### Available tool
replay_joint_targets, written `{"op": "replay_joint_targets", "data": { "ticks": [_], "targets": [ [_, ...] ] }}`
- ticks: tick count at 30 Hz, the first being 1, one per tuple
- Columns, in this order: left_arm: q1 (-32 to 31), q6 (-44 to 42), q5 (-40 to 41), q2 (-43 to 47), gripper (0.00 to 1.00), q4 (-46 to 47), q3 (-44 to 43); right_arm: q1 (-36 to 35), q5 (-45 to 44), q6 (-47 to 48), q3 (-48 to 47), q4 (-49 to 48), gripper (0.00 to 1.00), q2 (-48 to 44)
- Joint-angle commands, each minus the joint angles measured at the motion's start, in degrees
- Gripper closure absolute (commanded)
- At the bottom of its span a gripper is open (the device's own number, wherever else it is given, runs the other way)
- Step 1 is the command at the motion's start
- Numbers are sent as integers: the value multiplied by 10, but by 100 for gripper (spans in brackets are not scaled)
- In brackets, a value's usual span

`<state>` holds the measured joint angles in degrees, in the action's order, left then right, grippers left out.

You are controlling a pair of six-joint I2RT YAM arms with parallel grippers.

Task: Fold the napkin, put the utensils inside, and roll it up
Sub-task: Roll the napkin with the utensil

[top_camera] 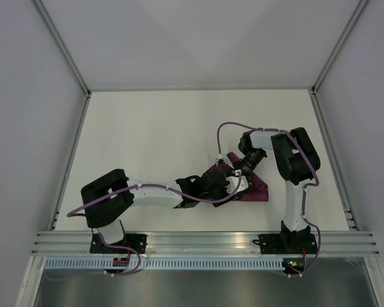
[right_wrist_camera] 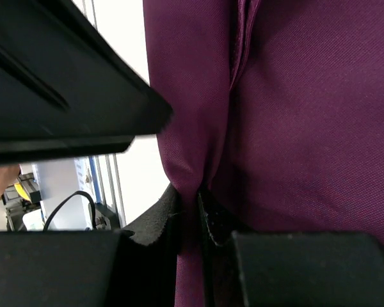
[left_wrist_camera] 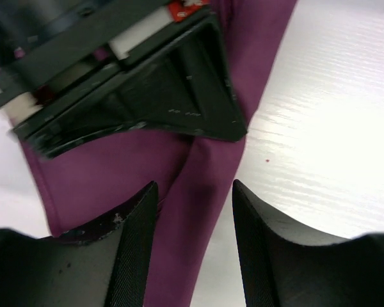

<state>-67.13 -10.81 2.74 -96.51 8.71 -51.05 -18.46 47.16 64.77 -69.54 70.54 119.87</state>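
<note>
The purple-maroon napkin (top_camera: 253, 187) lies spread out on the white table, mostly under both arms. My right gripper (right_wrist_camera: 196, 203) is shut on a pinched fold of the napkin (right_wrist_camera: 294, 115). In the top view the right gripper (top_camera: 238, 169) sits at the napkin's near edge. My left gripper (left_wrist_camera: 195, 211) is open, its jaws astride a rolled edge of the napkin (left_wrist_camera: 198, 192) without touching it; in the top view it (top_camera: 227, 185) is right beside the right gripper. No utensils show in any view.
The white table (top_camera: 153, 141) is walled by white panels with a metal frame. A slotted rail (top_camera: 205, 246) runs along the near edge by the arm bases. The right gripper's black body (left_wrist_camera: 128, 83) fills the upper left wrist view.
</note>
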Motion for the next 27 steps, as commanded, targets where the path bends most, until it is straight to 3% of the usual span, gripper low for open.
{"op": "replay_joint_targets", "data": {
  "ticks": [1, 15, 20, 24, 27],
  "targets": [
    [-13, -41, -19, -28, 44, 2, -44, 4, -58, 29, -2, -73, 85, 23],
    [-16, -49, -41, -104, 46, 47, -54, 7, -58, 16, -10, -77, 85, 30],
    [-16, -49, -50, -117, 60, 69, -46, 8, -61, 9, -11, -81, 84, 33],
    [-15, -51, -63, -130, 80, 68, -47, 9, -63, 7, -14, -78, 84, 30],
    [-14, -48, -73, -142, 89, 54, -54, 11, -64, 4, -19, -74, 80, 24]
  ]
}}
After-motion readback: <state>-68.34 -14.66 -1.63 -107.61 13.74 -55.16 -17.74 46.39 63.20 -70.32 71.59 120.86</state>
